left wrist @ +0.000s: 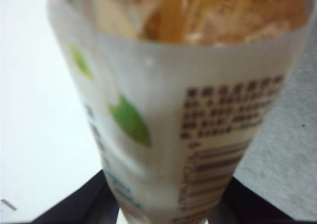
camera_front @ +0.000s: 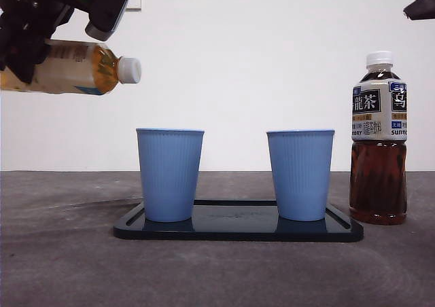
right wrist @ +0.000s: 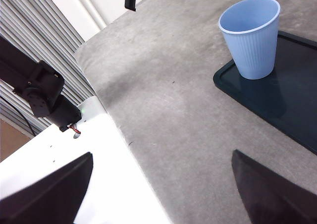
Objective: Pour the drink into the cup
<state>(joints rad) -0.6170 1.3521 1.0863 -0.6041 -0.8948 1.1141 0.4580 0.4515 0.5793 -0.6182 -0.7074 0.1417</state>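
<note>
My left gripper (camera_front: 24, 52) is shut on a bottle of pale amber drink (camera_front: 71, 67), holding it almost level in the air at the upper left. The bottle's white cap (camera_front: 129, 70) is on and points toward the cups. It is higher than the left blue cup (camera_front: 170, 174) and off to that cup's left. A second blue cup (camera_front: 300, 174) stands upright beside it on the dark tray (camera_front: 238, 229). The left wrist view is filled by the bottle's label (left wrist: 198, 135), with the black jaws at either side. My right gripper (right wrist: 161, 194) is open, holds nothing, and waits off to the side.
A tall bottle of dark tea (camera_front: 378, 140) with a white cap stands upright just right of the tray. The right wrist view shows one blue cup (right wrist: 252, 38) at the tray's end (right wrist: 287, 100), grey tabletop around it, and the table's white edge (right wrist: 99, 184) near the gripper.
</note>
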